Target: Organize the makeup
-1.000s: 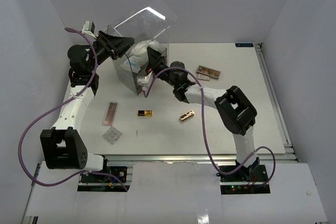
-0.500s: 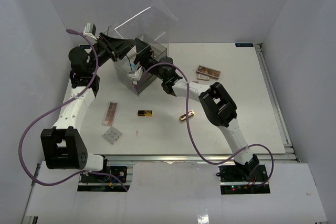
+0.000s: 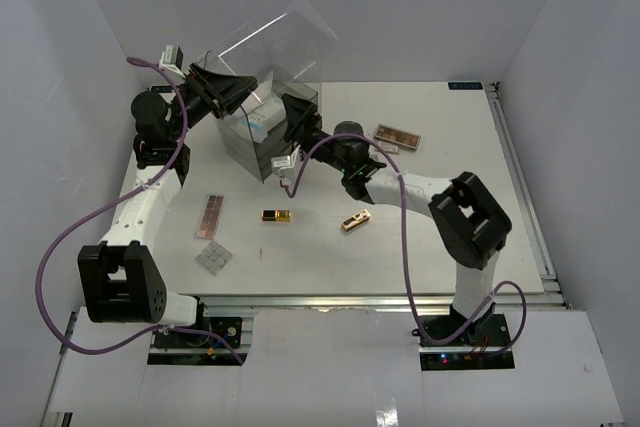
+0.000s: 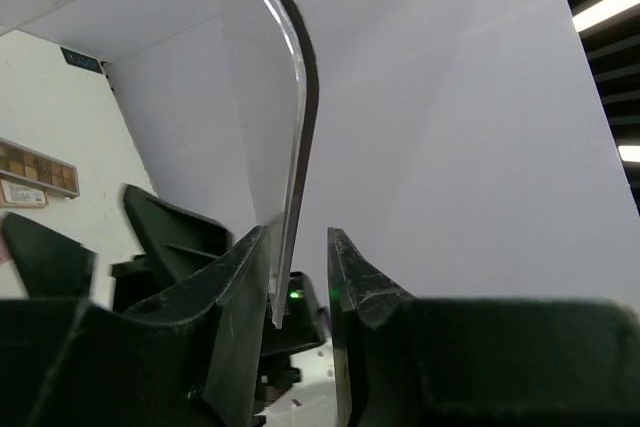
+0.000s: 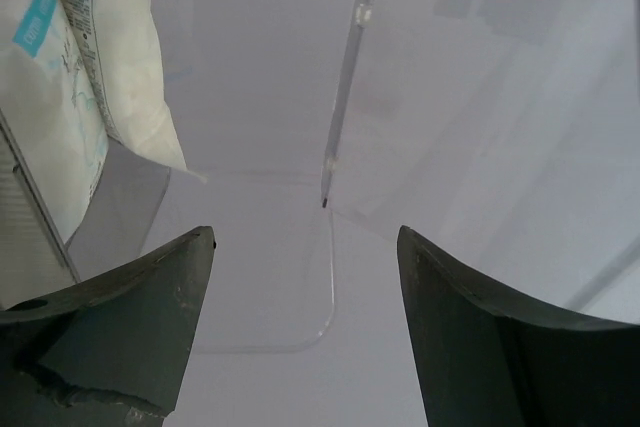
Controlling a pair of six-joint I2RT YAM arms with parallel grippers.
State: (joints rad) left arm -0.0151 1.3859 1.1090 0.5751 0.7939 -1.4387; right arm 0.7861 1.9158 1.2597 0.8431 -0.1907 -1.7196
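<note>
top external: clear box [image 3: 250, 152] holds white-teal packets [image 3: 262, 115]; gold-black cases [image 3: 277, 215], grey palette [image 3: 214, 258] lie on table [image 3: 450, 197] | left wrist: left gripper [image 4: 298, 247] pinches raised lid [image 4: 262, 97] | right wrist: right gripper [image 5: 305, 247] gapes wide, empty, inside box beside packets

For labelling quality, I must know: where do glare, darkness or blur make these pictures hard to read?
Top external: even light, sharp, pale sheen on the raised clear lid. Left wrist: bright ceiling strips at right, jaws dark. Right wrist: near jaws dark and soft; clear box walls faint; packet sharp.
</note>
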